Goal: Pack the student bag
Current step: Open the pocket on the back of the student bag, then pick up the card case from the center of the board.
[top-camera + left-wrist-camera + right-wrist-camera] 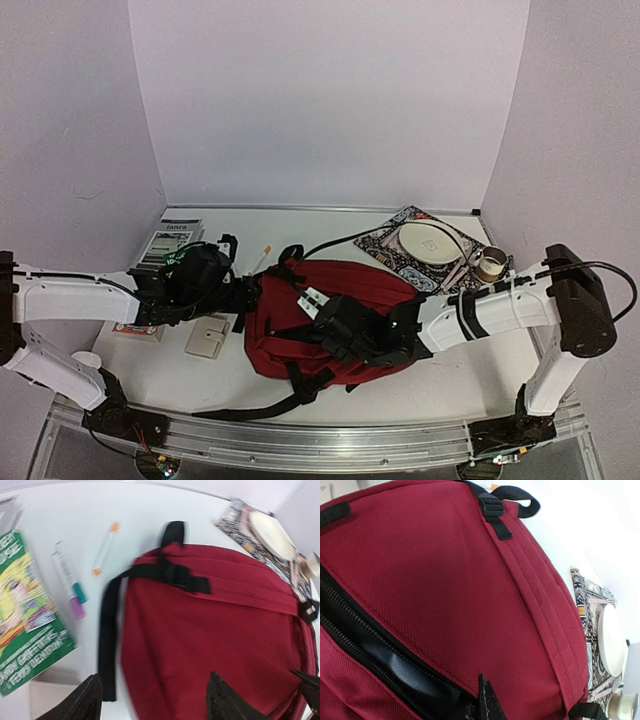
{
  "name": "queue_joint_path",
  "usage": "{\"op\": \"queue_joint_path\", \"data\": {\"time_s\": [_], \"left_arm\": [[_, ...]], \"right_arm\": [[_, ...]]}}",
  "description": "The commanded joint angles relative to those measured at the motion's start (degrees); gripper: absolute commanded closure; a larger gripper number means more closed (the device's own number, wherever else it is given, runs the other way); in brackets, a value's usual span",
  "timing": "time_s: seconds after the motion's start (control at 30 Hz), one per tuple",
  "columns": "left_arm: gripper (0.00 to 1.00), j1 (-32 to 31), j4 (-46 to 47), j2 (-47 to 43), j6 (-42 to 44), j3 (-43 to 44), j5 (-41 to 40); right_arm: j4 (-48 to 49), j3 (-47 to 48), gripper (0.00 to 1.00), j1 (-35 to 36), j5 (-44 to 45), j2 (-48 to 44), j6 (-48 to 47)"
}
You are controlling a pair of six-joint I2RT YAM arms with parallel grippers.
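Red student bag (335, 300) flat on the white table (300, 225), between your arms

Your left gripper (155, 676) stands wide over its left side, holding nothing. Your right gripper (487, 696) is closed at the open zipper (370, 635); whether it pinches fabric, you cannot tell.

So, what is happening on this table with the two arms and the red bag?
Two robot arms are working on a dark red backpack lying on the table. The right gripper is shut at the edge of the unzipped opening; whether it pinches the fabric is not clear. The left gripper hangs open over the bag's left side, holding nothing. A green book, three pens and a plate on a patterned mat lie outside the bag.
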Motion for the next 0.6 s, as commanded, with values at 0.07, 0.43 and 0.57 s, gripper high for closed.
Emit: {"op": "queue_joint_path", "data": {"time_s": [0.07,0.43,0.57], "left_arm": [[0.21,8.24,-11.97,-5.97,-1.85,-0.14,1.98],[0.17,25.31,-17.94,-4.84,-1.24,-5.66,22.73],[0.17,27.12,-17.99,-1.54,0.01,-5.58,26.54]], "right_arm": [[-6.72,6.04,1.0,1.05,7.72,0.61,5.36],[-7.02,7.06,1.0,1.2,5.15,-0.61,6.52],[-7.02,7.4,1.0,1.4,3.84,-0.49,6.89]]}}
